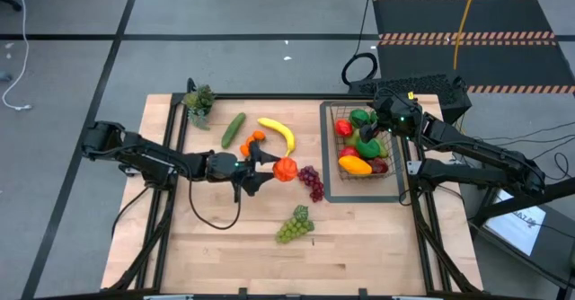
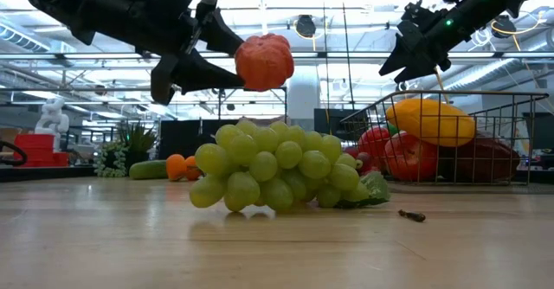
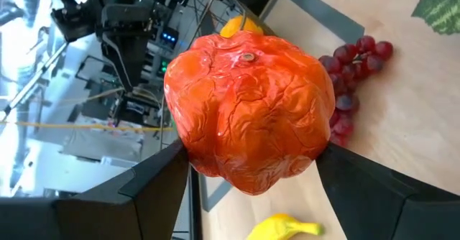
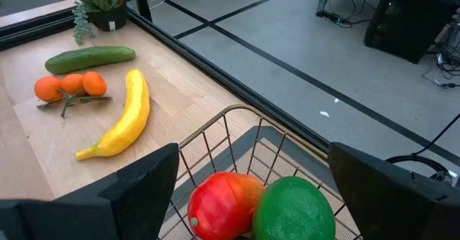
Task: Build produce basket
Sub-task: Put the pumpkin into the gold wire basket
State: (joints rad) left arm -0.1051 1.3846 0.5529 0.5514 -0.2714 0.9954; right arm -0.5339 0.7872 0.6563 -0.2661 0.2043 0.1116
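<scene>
Midway through the basket build, the left gripper holds an orange bell pepper clamped aloft, the wire basket well beyond it demanding a carry across, the right gripper spread empty above its rim.

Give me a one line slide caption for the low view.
Left gripper holds an orange bell pepper above green grapes; right gripper hovers open over the half-filled basket.
</scene>
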